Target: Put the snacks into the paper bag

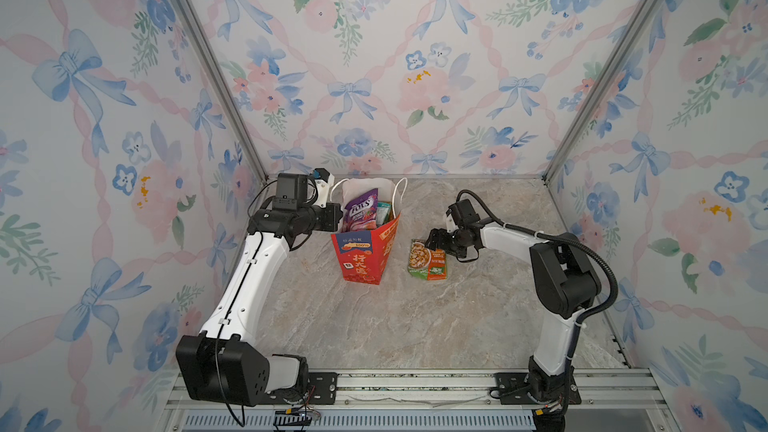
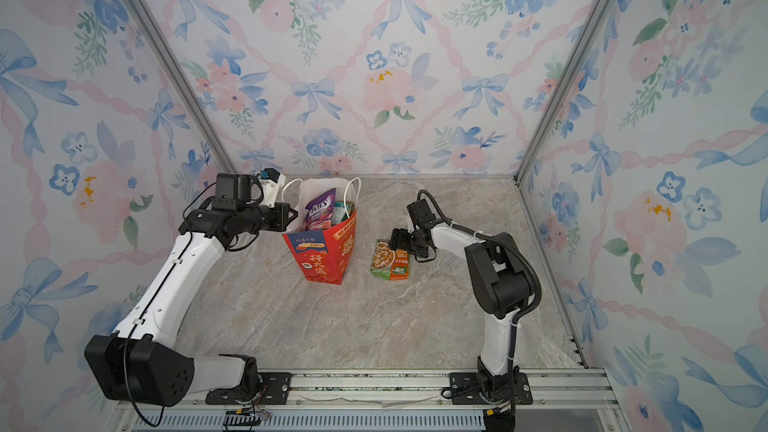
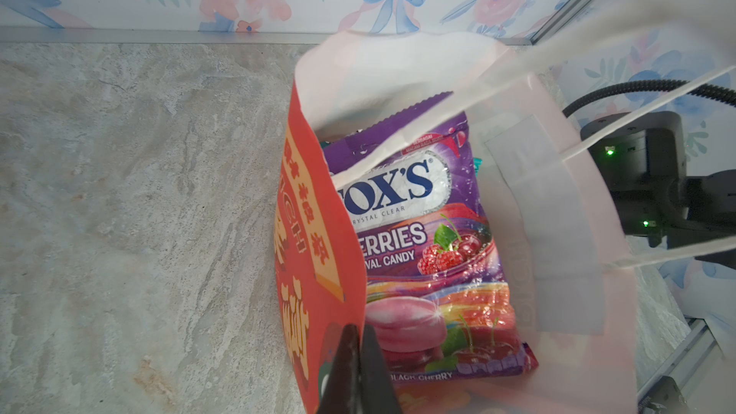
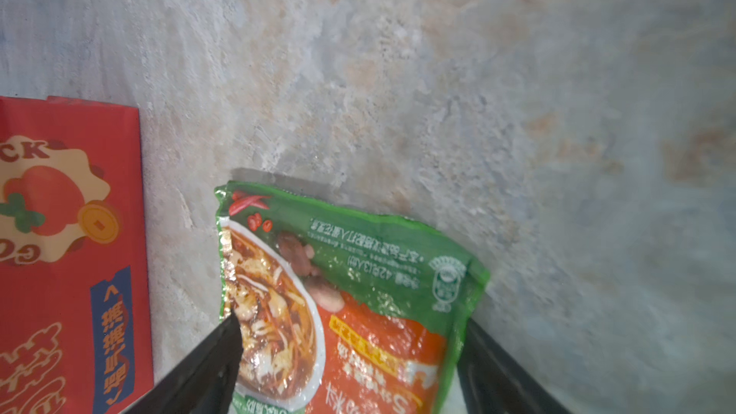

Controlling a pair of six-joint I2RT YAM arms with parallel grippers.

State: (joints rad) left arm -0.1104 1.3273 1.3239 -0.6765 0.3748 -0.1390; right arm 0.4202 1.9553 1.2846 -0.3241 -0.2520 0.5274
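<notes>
Snacks (image 3: 422, 240) visible in paper bag (image 3: 318, 272); left jaws tight on it; right jaws wide astride packet (image 4: 378, 272).

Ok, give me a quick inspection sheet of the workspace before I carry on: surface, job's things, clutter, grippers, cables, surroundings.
Surface: marbled tabletop, no spills seen.
Job's things: paper bag upright, holding a purple FOX'S packet and a teal packet beside it; orange-green packet lies flat on the tabletop next to the bag, apart from it.
Clutter: nothing seen.
Grippers: left gripper, jaws shut on the bag's red wall; right gripper, jaws open, astride the orange-green packet.
Cables: black ribbed hose along the right arm; thin black cable along the left arm.
Surroundings: floral wallpaper panels on three sides; metal rail at the front.
</notes>
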